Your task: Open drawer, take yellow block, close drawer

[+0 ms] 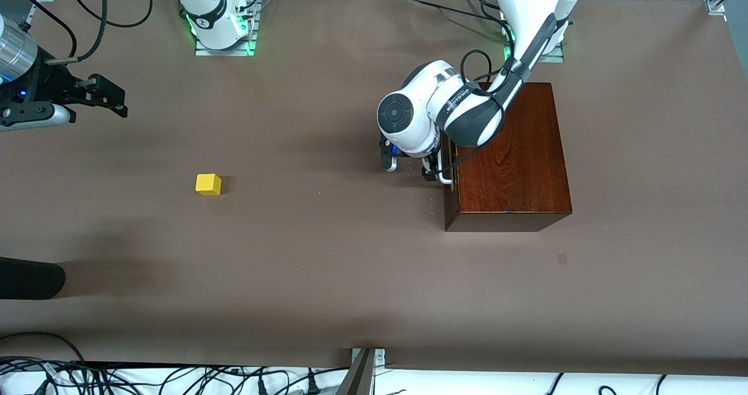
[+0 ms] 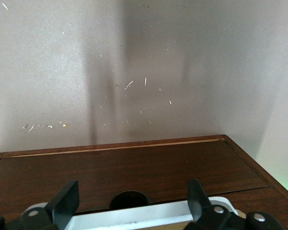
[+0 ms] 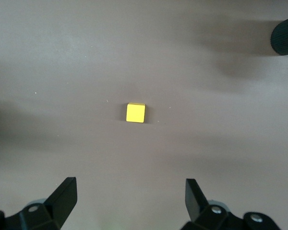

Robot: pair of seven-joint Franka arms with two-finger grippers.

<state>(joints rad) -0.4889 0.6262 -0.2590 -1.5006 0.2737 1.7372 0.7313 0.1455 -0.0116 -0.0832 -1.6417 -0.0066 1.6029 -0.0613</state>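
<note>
Looking down on a brown table with two white robot arms reaching in from the top edge.

Finding the yellow block sitting alone on the bare tabletop toward the right arm's end, out in the open and well apart from the wooden box. Seeing the same block from the right wrist camera, lying flat on the table below.

Finding the right gripper hanging in the air over the right arm's end of the table, fingers spread wide, grasping nothing, waiting.

Noting a glossy reddish-brown box toward the left arm's end, with the drawer facing the right arm's end and showing no gap in the front view.

Finding the left gripper pressed up close to the drawer front, right at the white loop handle. Seeing, from the left wrist camera, both fingers standing apart with the handle lying between them, not clamped on it.

Noticing a dark rounded object poking in at the table's edge, nearer the front camera than the block.

Reading no labels: making out only tiny lettering on the left arm's wrist band, too small to decipher.
</note>
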